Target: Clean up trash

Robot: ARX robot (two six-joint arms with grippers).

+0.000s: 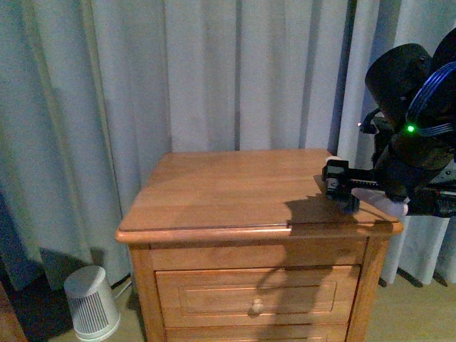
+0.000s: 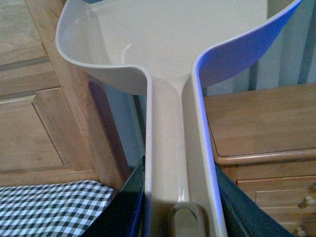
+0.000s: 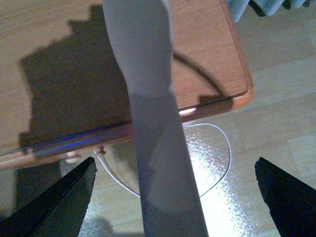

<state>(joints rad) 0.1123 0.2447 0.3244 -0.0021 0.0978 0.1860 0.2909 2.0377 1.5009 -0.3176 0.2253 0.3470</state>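
My right gripper (image 1: 342, 187) hangs over the right front corner of the wooden nightstand (image 1: 235, 189). It is open around the brush, whose pale handle (image 1: 385, 204) sticks out to the right. In the right wrist view the grey brush (image 3: 150, 118) runs from the gripper (image 3: 173, 197) out over the nightstand's edge (image 3: 217, 98). My left gripper (image 2: 180, 207) is shut on the handle of the beige dustpan (image 2: 163, 39) and is out of the front view. A small white bit (image 1: 332, 159) shows behind the right gripper; I cannot tell if it is the trash.
Pale curtains (image 1: 214, 71) hang behind the nightstand. A small white ribbed appliance (image 1: 91, 303) stands on the floor to its left. A white cable (image 3: 219, 158) lies on the floor. A checked pillow (image 2: 49, 207) and wooden panels (image 2: 39, 123) show beside the dustpan.
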